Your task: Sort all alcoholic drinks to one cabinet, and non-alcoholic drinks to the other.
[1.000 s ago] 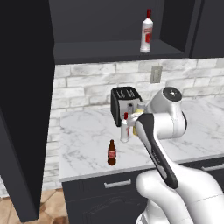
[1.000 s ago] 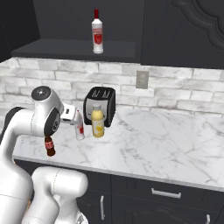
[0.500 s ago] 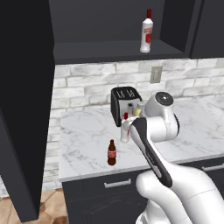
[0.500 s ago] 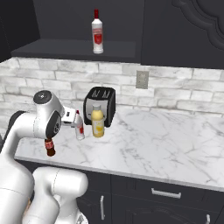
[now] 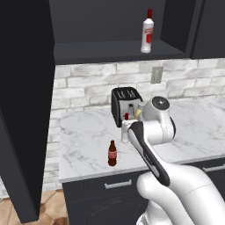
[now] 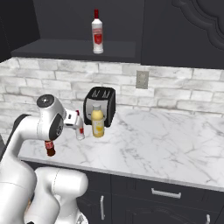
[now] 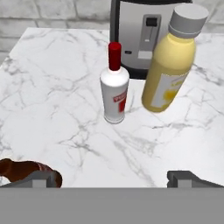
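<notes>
One white, red-capped alcoholic drink [image 5: 148, 30] [image 6: 97, 33] stands on the shelf [image 5: 114, 47] of the open upper cabinet. A second white bottle [image 7: 115, 89] [image 6: 79, 129] stands on the counter in front of the toaster. The fat yellow juice bottle [image 7: 169, 70] [image 6: 98, 123] is just to its right. The small brown bottle [image 5: 112, 154] [image 7: 22, 170] stands near the counter's front edge. My gripper [image 7: 114, 178] is open, with nothing between its fingertips [image 7: 43, 178]. It points at the white bottle from a short way off.
A black and silver toaster [image 5: 125, 104] [image 6: 99, 105] stands against the brick wall behind the bottles. The open cabinet door [image 5: 22, 96] hangs at the left. A closed dark cabinet [image 6: 183, 30] is on the right. Marble counter [image 6: 166, 140] stretches to the right.
My arm has sunk and swung a little toward the white bottle on the counter. The bottles have stayed put and the jaws remain open.
</notes>
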